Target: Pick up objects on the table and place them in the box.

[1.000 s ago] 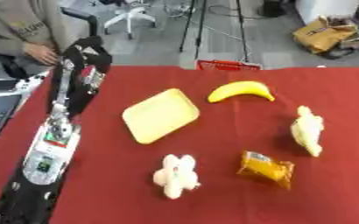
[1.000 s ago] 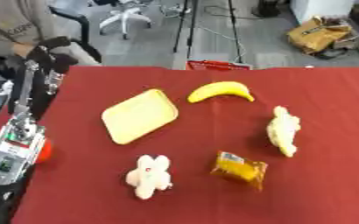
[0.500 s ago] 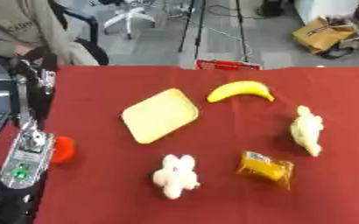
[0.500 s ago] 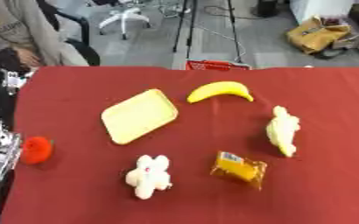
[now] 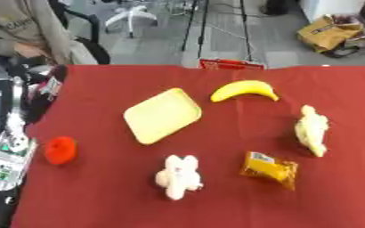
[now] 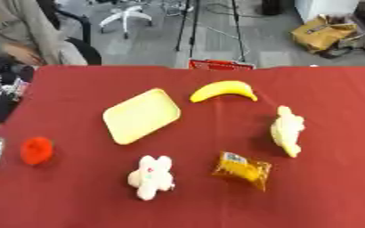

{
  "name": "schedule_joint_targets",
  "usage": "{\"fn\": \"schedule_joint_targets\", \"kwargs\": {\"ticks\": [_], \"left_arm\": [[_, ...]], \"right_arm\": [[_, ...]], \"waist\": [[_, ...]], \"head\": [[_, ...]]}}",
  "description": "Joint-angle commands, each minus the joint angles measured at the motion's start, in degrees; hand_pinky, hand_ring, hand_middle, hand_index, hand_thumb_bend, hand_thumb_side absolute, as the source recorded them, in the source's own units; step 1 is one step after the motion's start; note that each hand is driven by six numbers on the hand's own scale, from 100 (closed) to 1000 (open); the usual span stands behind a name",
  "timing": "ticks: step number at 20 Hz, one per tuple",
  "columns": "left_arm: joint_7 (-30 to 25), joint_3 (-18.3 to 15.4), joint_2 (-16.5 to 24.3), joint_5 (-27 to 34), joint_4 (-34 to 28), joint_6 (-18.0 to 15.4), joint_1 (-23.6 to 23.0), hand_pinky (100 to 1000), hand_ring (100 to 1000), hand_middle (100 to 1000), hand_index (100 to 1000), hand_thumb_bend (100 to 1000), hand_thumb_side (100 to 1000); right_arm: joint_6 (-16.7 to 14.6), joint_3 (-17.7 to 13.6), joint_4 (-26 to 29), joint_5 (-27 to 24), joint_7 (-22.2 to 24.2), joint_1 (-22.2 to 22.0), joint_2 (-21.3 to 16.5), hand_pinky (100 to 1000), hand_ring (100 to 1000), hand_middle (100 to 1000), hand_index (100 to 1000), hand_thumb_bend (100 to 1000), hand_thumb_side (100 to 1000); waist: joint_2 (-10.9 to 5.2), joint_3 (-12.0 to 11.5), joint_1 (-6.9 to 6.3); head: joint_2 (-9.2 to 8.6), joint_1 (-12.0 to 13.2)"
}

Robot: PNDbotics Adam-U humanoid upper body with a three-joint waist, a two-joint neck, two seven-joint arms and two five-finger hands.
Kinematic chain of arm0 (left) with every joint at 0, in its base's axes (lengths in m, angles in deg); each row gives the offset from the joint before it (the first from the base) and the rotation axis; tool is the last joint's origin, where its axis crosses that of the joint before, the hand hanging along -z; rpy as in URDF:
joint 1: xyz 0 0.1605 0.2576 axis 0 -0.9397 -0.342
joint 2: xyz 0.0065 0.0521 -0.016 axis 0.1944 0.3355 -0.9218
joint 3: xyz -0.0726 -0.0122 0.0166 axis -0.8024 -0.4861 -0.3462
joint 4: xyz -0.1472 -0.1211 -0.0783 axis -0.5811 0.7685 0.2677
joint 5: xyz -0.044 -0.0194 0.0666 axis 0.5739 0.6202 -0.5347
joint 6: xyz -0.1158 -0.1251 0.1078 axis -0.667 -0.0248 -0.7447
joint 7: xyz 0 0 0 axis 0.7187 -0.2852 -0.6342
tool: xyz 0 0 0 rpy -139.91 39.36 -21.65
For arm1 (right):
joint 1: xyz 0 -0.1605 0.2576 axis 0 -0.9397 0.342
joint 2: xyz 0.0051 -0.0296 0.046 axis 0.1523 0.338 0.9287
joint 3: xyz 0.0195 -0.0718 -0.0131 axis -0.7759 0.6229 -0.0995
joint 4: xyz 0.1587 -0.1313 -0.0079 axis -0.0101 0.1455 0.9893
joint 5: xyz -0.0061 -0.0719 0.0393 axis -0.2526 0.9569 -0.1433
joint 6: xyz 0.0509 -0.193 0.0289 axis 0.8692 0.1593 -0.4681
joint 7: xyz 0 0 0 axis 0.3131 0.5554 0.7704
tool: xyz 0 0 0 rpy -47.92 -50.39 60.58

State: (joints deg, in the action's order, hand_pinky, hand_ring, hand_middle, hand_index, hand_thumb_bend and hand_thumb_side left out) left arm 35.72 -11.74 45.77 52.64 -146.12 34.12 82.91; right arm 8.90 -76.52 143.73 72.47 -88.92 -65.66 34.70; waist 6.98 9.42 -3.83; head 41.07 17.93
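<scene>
A: What changed in the last second?

B: The left arm (image 5: pixel 14 133) pulled back to the table's left edge, uncovering a red ball (image 5: pixel 60 150) near that edge. I can't tell whether the left hand is open or closed; the right hand isn't visible.

A: And the objects?

B: All 6 remain on the red table (image 5: pixel 216 205): yellow tray (image 5: pixel 162 115), banana (image 5: pixel 243 89), 2 white plush toys (image 5: pixel 179 176) (image 5: pixel 312 129), orange snack packet (image 5: pixel 269 168). No box is visible, so packing looks unstarted.

red table (image 5: pixel 216 209) | tray (image 5: pixel 162 115) | banana (image 5: pixel 244 90) | orange packet (image 5: pixel 269 169) | red ball (image 5: pixel 60 150)
</scene>
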Motion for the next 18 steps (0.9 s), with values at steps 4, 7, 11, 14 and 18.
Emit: {"fn": "schedule_joint_targets", "kwargs": {"ticks": [4,7,11,14,18], "left_arm": [[-29.4,0.7,6.6,-18.0,-4.0,4.1,-1.3,777,726,765,842,928,618],[-38.6,0.0,6.6,-24.7,-5.2,6.9,-2.4,774,745,774,842,984,576],[-47.2,-1.3,6.4,-30.3,-7.0,9.3,-2.9,764,751,767,825,1000,529],[-50.3,-2.1,6.5,-33.6,-8.4,10.5,-3.5,766,762,780,837,1000,451],[-51.4,-3.5,5.7,-38.1,-8.7,12.8,-4.4,768,763,782,846,1000,532]], "right_arm": [[-0.1,-0.5,0.4,0.5,-0.1,0.4,-1.8,751,681,846,943,395,826],[-0.1,-0.6,0.3,0.6,-0.1,0.4,-1.9,751,681,846,943,395,826],[-0.1,-0.8,0.3,0.7,-0.2,0.2,-2.1,751,681,846,943,395,827],[0.0,-0.9,0.2,0.7,-0.4,0.1,-2.1,751,680,846,943,395,827],[-0.1,-0.9,0.1,0.7,-0.4,-0.1,-2.1,751,680,846,943,395,827]], "waist": [[-2.08,0.0,-0.94],[-2.03,0.2,-1.0],[-2.09,0.1,-1.04],[-2.24,-0.1,-1.16],[-2.42,-0.4,-1.17]], "head": [[0.65,0.5],[0.44,0.3],[0.56,0.2],[0.56,0.1],[0.45,0.0]]}}
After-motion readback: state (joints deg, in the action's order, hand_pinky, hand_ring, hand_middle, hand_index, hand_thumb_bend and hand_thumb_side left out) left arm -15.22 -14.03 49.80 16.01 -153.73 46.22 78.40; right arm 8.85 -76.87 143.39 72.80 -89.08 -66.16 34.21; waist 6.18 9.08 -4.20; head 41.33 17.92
